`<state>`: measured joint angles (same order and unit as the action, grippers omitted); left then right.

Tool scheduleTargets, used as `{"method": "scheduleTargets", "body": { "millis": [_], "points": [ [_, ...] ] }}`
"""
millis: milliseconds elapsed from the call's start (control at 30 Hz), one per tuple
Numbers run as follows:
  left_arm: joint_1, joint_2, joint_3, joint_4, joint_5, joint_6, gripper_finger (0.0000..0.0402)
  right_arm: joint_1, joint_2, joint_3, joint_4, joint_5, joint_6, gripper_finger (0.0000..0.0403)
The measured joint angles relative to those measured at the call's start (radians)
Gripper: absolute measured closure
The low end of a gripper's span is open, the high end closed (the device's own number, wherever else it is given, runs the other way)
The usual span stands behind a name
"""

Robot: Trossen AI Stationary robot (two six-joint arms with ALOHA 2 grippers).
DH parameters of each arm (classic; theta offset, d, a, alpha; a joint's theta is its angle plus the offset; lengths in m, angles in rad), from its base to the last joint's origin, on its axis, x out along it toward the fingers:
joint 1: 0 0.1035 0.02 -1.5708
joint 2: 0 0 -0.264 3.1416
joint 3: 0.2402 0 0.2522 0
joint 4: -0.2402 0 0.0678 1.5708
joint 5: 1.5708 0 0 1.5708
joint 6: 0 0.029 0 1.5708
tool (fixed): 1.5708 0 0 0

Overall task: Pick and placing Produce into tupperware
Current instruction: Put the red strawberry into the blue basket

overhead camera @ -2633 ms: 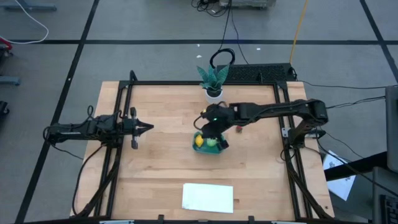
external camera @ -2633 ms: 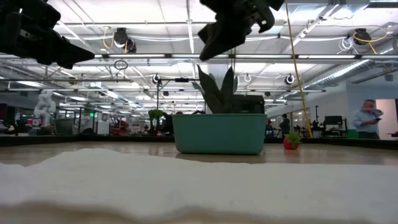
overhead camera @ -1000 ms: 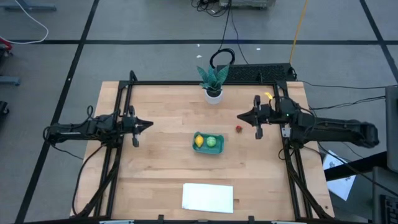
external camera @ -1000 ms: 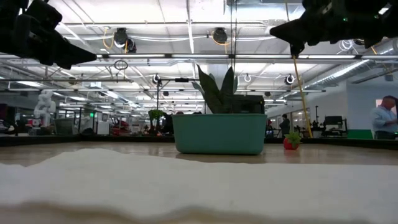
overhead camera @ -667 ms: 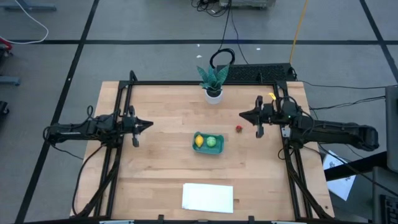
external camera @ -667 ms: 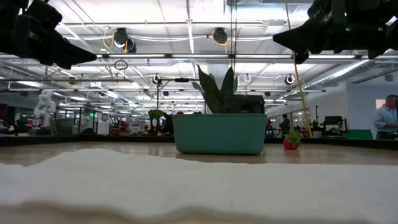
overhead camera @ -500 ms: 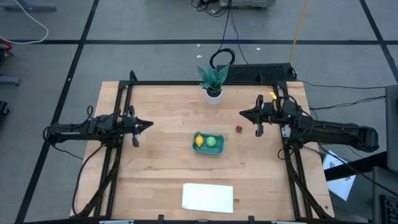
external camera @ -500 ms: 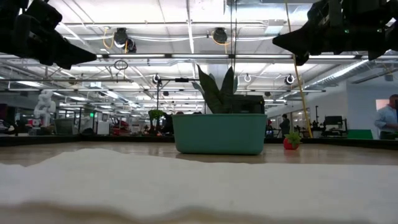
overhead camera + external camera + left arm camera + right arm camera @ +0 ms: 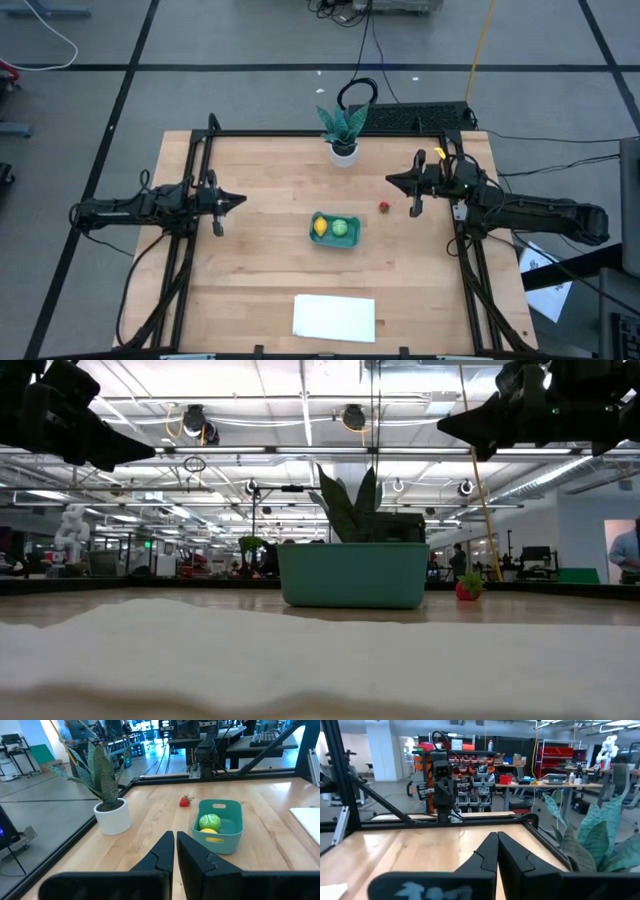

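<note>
Two pieces in the tub, a third still out on the tabletop (image 9: 250, 270)

Nearest, a white sheet (image 9: 334, 317) lies by the front edge, bare wood around it. Mid-table sits the teal tupperware (image 9: 335, 228) — long axis side to side — holding the yellow lemon piece (image 9: 320, 227) and the round green piece (image 9: 340, 227); the tiny red piece (image 9: 383, 207) lies apart. The left hand (image 9: 237, 201) and right hand (image 9: 392, 182) hover at opposite sides, both closed and empty. Farthest — a potted plant (image 9: 343, 130) at the rear edge.
</note>
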<state>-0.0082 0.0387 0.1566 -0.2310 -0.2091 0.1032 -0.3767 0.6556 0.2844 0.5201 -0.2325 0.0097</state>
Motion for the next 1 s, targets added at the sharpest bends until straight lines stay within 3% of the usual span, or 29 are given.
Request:
{"method": "scheduleTargets", "body": {
  "millis": [267, 733, 1000],
  "points": [
    [0.000, 0.000, 0.000, 0.000, 0.001, 0.006, 0.0376, 0.000, 0.003, 0.009, -0.023, 0.000, 0.085, 0.0403],
    [0.000, 0.000, 0.000, 0.000, 0.001, 0.003, 0.0376, -0.016, 0.166, 0.380, -0.678, 0.204, 0.106, 0.0403],
    [0.000, 0.000, 0.000, -0.004, 0.001, 0.000, 0.0376, -0.016, 0.299, 0.472, -0.809, 0.225, 0.128, 0.0403]
  ]
}}
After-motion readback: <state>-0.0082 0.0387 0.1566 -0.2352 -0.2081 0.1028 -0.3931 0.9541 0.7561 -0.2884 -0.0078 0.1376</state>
